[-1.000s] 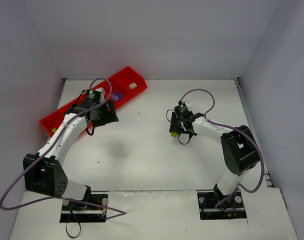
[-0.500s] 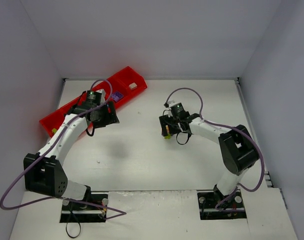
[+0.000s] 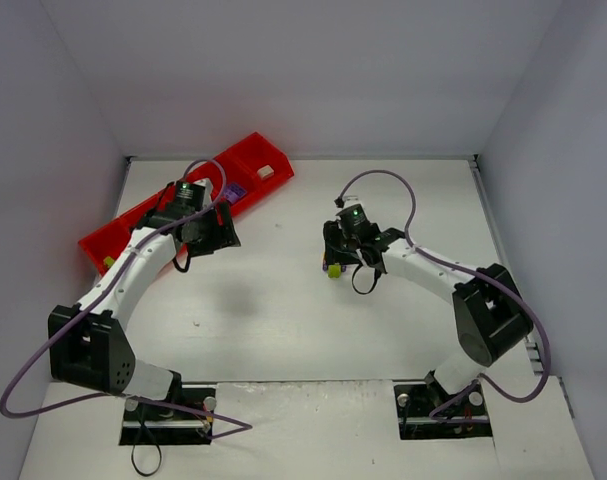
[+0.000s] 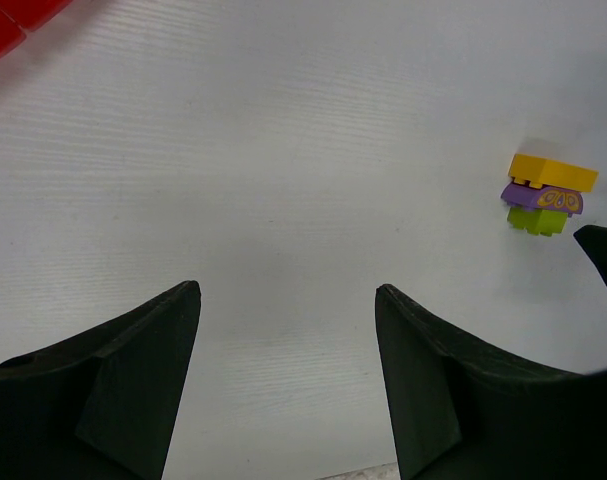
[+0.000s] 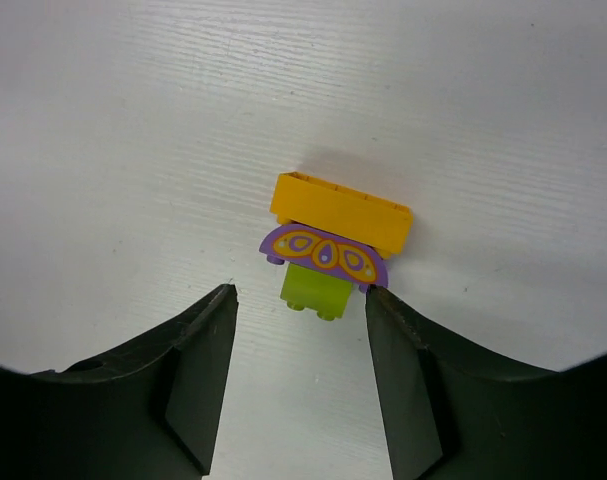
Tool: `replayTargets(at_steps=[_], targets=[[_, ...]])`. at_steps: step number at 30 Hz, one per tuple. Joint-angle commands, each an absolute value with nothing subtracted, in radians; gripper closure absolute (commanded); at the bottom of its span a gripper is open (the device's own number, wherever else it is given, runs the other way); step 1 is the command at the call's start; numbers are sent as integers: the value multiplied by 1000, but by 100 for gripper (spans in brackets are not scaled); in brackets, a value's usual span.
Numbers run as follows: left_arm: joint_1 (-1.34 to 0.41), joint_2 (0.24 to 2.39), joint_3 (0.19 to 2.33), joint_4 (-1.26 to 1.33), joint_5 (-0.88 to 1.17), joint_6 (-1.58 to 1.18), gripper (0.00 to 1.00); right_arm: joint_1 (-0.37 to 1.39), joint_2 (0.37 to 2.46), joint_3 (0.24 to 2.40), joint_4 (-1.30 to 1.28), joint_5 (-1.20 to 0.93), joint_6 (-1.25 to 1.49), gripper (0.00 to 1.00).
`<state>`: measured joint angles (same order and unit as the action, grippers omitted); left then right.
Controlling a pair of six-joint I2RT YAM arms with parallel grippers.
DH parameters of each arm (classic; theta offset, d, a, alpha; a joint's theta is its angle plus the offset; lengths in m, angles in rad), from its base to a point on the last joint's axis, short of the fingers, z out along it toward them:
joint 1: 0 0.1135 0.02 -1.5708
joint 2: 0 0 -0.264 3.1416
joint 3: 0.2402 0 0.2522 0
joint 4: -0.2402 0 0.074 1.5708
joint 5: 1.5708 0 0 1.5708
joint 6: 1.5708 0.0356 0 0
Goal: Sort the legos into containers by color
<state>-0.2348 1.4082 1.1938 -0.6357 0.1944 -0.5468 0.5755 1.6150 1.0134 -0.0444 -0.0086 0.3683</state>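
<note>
Three legos (image 5: 333, 245) stuck together on the tabletop (image 5: 133, 120), right pincer (image 5: 298, 296) open at their green end, left pincer (image 4: 286, 290) open wide

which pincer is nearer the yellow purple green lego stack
Right. The right pincer is just short of the lego stack; the left pincer is far off by the red tray.
</note>
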Motion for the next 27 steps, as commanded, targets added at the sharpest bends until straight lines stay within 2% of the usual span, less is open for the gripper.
replayTargets(at_steps=[1, 10, 14, 27], targets=[[-242, 1408, 1215, -606, 207, -560, 36, 603, 1580, 1031, -54, 67, 491, 50], [-244, 1402, 1215, -614, 209, -554, 36, 632, 1661, 1029, -101, 98, 610, 52], [-244, 1397, 1204, -614, 207, -552, 36, 634, 1687, 1032, -103, 130, 615, 56], [-244, 1378, 1192, -627, 209, -548, 36, 635, 1790, 1075, -106, 146, 621, 57]])
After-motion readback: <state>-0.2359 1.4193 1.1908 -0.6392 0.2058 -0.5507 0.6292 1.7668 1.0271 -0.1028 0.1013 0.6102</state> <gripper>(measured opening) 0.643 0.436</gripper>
